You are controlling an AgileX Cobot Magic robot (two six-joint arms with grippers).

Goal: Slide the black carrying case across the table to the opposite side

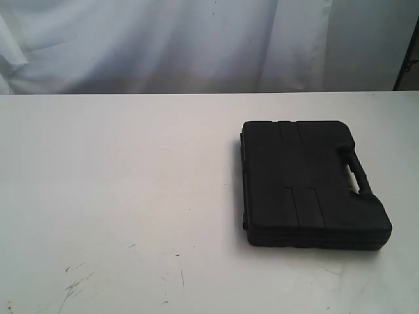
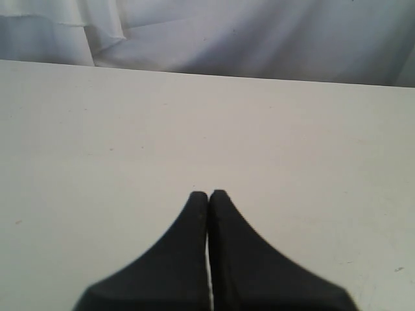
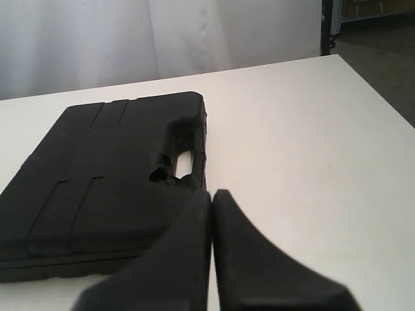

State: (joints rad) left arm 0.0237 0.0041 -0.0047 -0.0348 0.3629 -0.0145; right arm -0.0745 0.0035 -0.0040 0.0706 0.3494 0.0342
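Lab or robot recording setup, not a home. A plain white table [image 1: 131, 196] with a flat bare top carries scuffs and dark scratches [image 1: 75, 284] near the front left corner of the tabletop, so it is a worn work surface. A white cloth backdrop [image 1: 163, 46] hangs in loose folds right behind the far edge and screens off the room behind, staged like a filming bay. A dark upright post [image 1: 407, 59] stands past the far right corner of the tabletop, and it looks like rig or rack framing. The right wrist view shows a dark grey floor [image 3: 382, 65] beyond the table's edge, hard and plain like a workshop or lab floor. What stands further back there is too small to tell.
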